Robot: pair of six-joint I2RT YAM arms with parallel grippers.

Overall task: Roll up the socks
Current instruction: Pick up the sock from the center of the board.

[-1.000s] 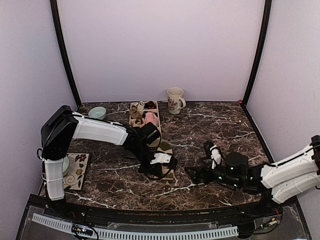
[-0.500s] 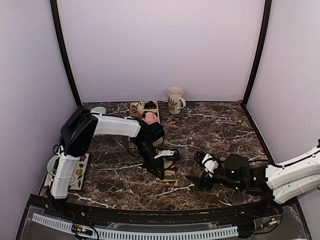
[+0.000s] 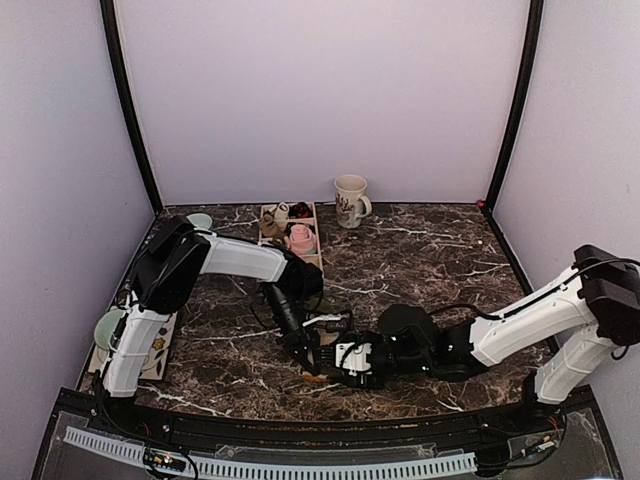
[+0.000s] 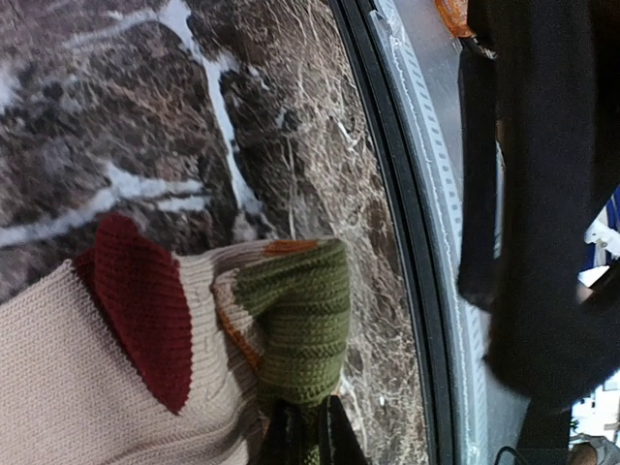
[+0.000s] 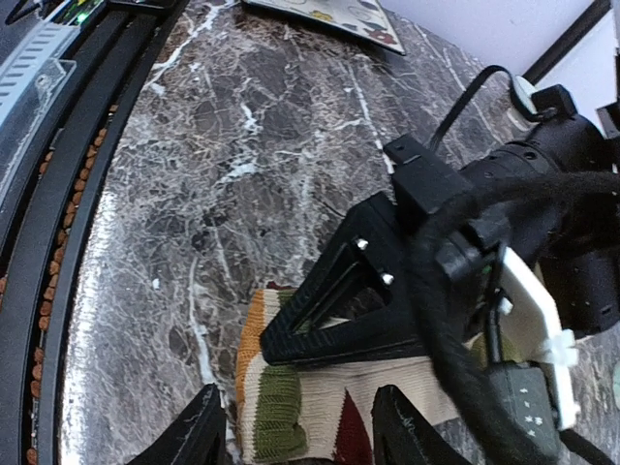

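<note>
left gripper (image 4: 310, 441) clamped on sock (image 4: 145, 329) cuff, anchoring it; right gripper (image 5: 302, 431) spread apart, straddling sock to roll.

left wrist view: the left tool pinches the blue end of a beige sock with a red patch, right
No: that end is green, not blue, per the left wrist view. The left tool does pinch it, and the sock is beige with a red patch.

Front centre crowded: left gripper (image 4: 308, 438) and right gripper (image 5: 303, 434) nose to nose over socks (image 5: 291, 402), front rail (image 4: 407, 242) just beside. Back-left blocked: divided tray (image 3: 266, 215), bowl (image 3: 199, 220); front-left: mat (image 3: 160, 335). Mug (image 3: 350, 200) at back. Right half of surface (image 3: 440, 250) open.
</note>
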